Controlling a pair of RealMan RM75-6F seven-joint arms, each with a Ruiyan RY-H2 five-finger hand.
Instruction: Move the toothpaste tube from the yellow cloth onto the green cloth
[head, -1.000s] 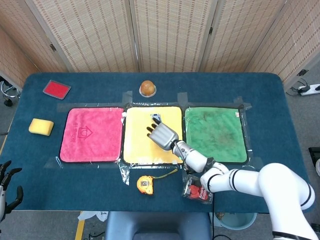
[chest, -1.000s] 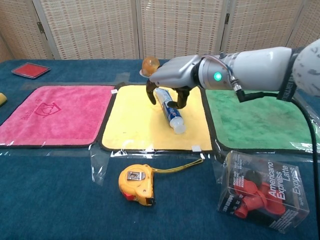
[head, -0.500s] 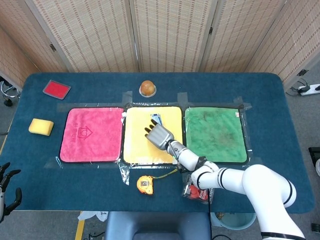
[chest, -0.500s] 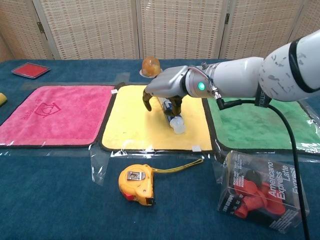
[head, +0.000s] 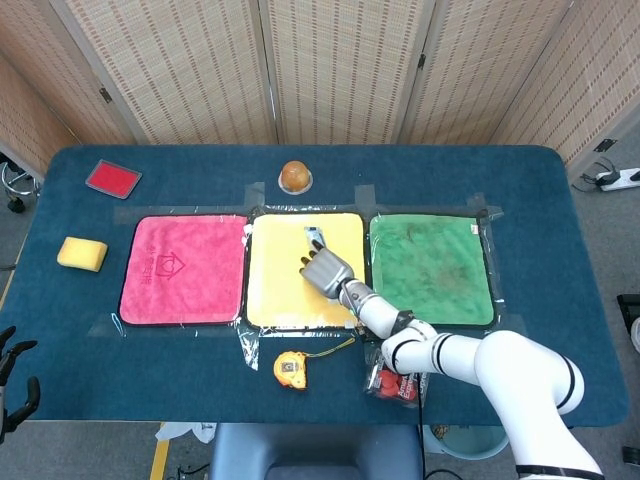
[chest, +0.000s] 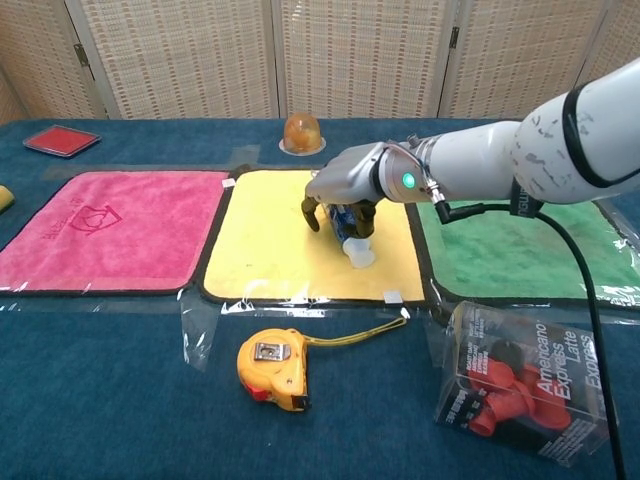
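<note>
The right hand (chest: 345, 190) grasps the toothpaste tube (chest: 349, 232) on the yellow cloth (chest: 270, 250), green cloth (chest: 520, 245) at its three o'clock; left hand (head: 15, 375) idles, fingers spread.

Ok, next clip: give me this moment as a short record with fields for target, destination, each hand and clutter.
target: toothpaste tube, lying on the yellow cloth, cap toward the camera
destination: green cloth, nothing on it
right hand: right hand down over the tube, fingers curled around it; tube not lifted
left hand: left hand at the table's near edge, holds nothing
clutter: tape measure, boxed item, pink cloth
</note>
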